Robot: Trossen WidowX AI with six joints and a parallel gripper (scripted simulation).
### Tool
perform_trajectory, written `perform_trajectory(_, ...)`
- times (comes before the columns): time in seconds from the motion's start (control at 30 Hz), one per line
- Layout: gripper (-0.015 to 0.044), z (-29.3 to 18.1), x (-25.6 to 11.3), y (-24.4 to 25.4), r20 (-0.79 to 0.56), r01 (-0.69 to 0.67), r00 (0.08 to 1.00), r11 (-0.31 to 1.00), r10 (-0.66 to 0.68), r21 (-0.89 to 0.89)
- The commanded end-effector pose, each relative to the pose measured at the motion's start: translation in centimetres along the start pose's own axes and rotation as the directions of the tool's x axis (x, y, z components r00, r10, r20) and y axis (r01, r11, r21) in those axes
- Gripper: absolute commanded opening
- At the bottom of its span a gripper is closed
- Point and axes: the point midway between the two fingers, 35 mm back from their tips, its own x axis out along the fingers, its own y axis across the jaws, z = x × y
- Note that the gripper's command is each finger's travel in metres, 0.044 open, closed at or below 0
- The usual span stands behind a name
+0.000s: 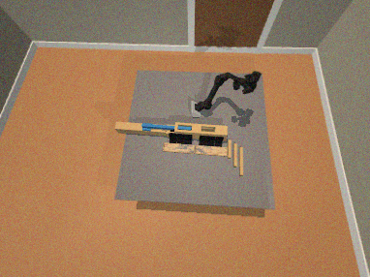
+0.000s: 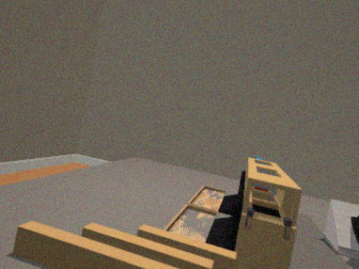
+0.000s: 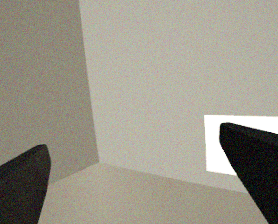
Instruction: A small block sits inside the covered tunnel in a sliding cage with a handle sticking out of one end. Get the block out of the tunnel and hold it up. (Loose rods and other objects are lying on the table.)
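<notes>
tunnel seems untouched, blue piece in its far end; hand released, well apart from it. freeing and lifting the block remain.

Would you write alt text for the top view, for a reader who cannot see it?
A long wooden tunnel with blue parts inside lies across a grey table. Three loose wooden rods lie beside its right end, and a black robot arm stands behind it.
</notes>
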Motion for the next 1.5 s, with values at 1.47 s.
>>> perform_trajectory(1.47, 0.0440, 23.6, -4.9, 37.1, 0.603, -0.559, -0.633, -0.825, 0.486, 0.078)
